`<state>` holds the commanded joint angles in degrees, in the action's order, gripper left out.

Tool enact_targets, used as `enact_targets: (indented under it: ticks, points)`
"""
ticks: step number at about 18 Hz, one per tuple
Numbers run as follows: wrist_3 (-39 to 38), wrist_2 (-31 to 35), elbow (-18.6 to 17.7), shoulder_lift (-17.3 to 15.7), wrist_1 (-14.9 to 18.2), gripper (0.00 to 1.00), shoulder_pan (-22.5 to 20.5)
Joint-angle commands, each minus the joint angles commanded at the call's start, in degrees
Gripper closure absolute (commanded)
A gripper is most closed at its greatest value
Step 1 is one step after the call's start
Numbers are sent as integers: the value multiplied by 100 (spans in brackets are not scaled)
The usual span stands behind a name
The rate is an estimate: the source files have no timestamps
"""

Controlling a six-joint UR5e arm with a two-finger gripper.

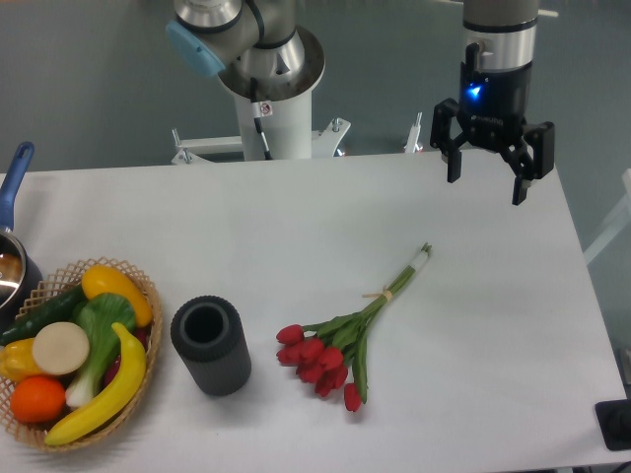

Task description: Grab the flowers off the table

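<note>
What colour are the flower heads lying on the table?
Red, on green stems; the flowers show plainly in the fixed camera view.

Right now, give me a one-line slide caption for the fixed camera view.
Open gripper hovers above the table, up and right of the red tulip flowers; dark cylinder and fruit basket sit left.

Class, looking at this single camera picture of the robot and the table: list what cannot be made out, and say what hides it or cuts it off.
- Pot: cut off by the left edge; only its blue handle and part of the rim show.
- Dark object: cut off by the right edge; unidentifiable.
- Basket: the lower produce is hidden under the banana and leafy vegetable.
- Black cylinder: its inside is too dark to see.
- Arm above the gripper: cut off by the top edge.
</note>
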<state>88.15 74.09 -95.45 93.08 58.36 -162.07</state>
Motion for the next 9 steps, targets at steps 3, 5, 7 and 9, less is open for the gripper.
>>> enact_targets:
  ticks: [3,5,7,9]
  points:
    - [0,-123,35,17,0,0,0]
    - [-17,-88,35,18,17,0,0]
    - [-26,-88,-61,9,0,0,0]
    - [-26,-123,-114,26,-9,0,52]
